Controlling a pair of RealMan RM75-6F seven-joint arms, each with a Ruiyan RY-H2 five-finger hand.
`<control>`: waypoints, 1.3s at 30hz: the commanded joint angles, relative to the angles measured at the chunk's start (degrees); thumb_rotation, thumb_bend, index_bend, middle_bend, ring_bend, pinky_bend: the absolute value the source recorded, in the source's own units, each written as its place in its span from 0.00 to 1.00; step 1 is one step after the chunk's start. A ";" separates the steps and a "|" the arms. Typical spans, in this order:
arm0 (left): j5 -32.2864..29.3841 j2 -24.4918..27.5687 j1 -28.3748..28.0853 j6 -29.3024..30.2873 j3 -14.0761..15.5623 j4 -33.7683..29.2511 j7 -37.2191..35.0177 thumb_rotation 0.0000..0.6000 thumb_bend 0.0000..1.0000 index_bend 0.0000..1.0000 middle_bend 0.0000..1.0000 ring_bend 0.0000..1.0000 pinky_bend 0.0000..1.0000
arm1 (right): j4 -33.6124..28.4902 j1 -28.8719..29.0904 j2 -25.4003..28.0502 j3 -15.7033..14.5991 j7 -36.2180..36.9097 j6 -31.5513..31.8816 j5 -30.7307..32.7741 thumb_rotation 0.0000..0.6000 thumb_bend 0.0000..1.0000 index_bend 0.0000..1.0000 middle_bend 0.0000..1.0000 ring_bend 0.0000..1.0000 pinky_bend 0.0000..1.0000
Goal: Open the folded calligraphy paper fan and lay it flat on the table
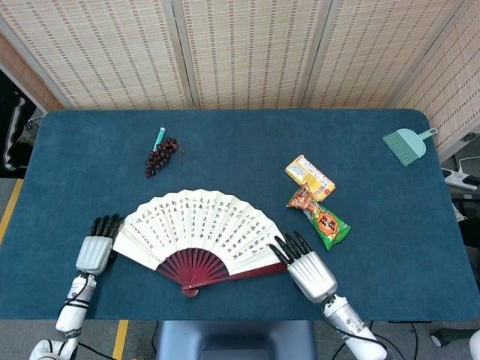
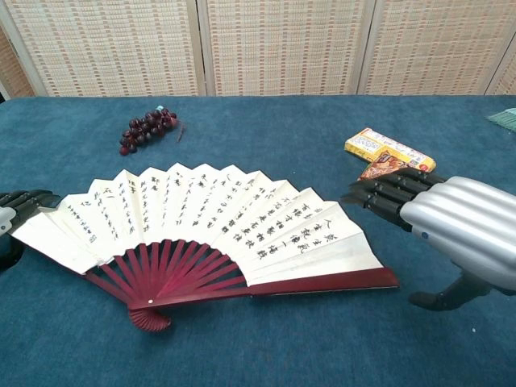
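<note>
The calligraphy fan (image 1: pixel 196 231) lies spread open and flat on the blue table (image 1: pixel 247 142), with white leaf, black characters and dark red ribs (image 2: pixel 173 270). My right hand (image 1: pixel 309 271) sits just off the fan's right end (image 2: pixel 385 278) with its fingers (image 2: pixel 387 193) stretched out and the thumb below, gripping nothing. At the fan's left edge my left hand (image 1: pixel 97 251) has straight fingers, and in the chest view the left hand (image 2: pixel 14 219) shows the leaf's corner lying between its fingers and thumb.
A bunch of dark grapes (image 1: pixel 161 156) with a teal stick lies behind the fan. A yellow snack box (image 1: pixel 310 176) and an orange-green snack bag (image 1: pixel 321 217) lie just beyond my right hand. A teal hand brush (image 1: pixel 407 144) is at the far right.
</note>
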 commanded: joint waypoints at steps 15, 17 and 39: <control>-10.86 28.51 1.99 -5.18 -6.40 -53.29 39.94 1.00 0.41 0.00 0.00 0.00 0.01 | -5.25 -6.02 11.75 0.18 4.97 4.25 -3.49 1.00 0.06 0.00 0.00 0.00 0.00; -10.43 32.30 2.73 -3.12 -5.97 -59.94 42.94 1.00 0.41 0.00 0.00 0.00 0.01 | -5.21 -6.75 12.91 0.28 6.73 4.82 -4.27 1.00 0.06 0.00 0.00 0.00 0.00; -3.37 44.80 7.12 3.76 -0.63 -72.42 28.02 1.00 0.40 0.00 0.00 0.00 0.00 | -1.24 -17.69 18.43 0.43 16.74 13.05 -8.67 1.00 0.06 0.00 0.00 0.00 0.00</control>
